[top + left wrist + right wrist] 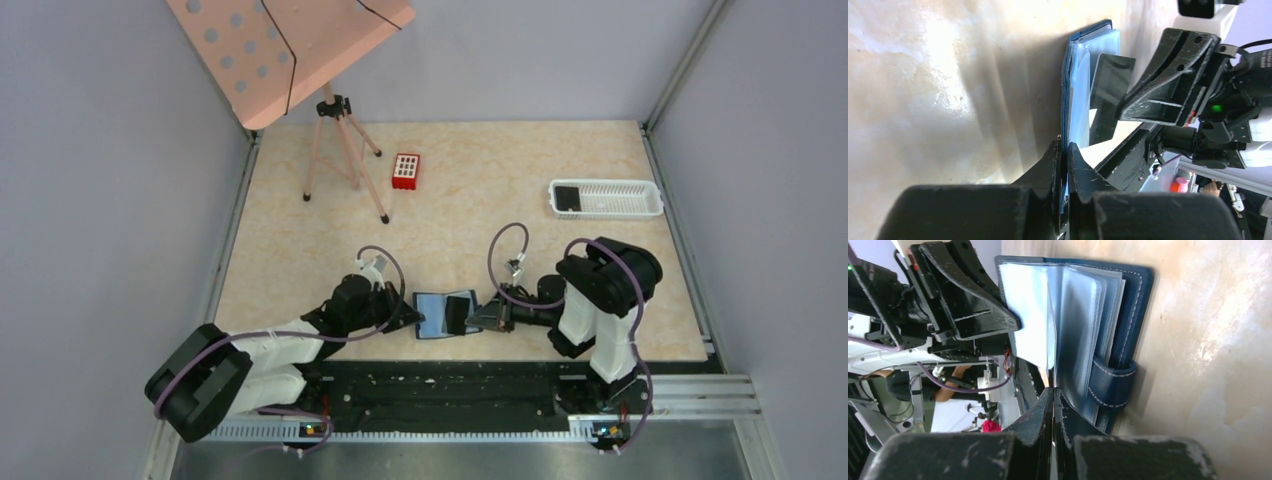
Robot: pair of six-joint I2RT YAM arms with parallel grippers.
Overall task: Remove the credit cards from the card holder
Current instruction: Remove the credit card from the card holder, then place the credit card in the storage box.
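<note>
Marble tabletop [480, 200]; left pincer [1064, 147] tight on one card holder [1130, 325], right pincer [1052, 392] tight on one credit card [1108, 92].

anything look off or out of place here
nothing spilled or damaged. the only thing askew is a black card sitting slightly crooked over the open card holder, pinched by the right gripper while the left gripper clamps the cover edge, which suits the job.

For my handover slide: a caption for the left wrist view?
Left gripper clamps the blue folding wallet by its edge; right gripper grips a thin dark card at its pockets.
</note>
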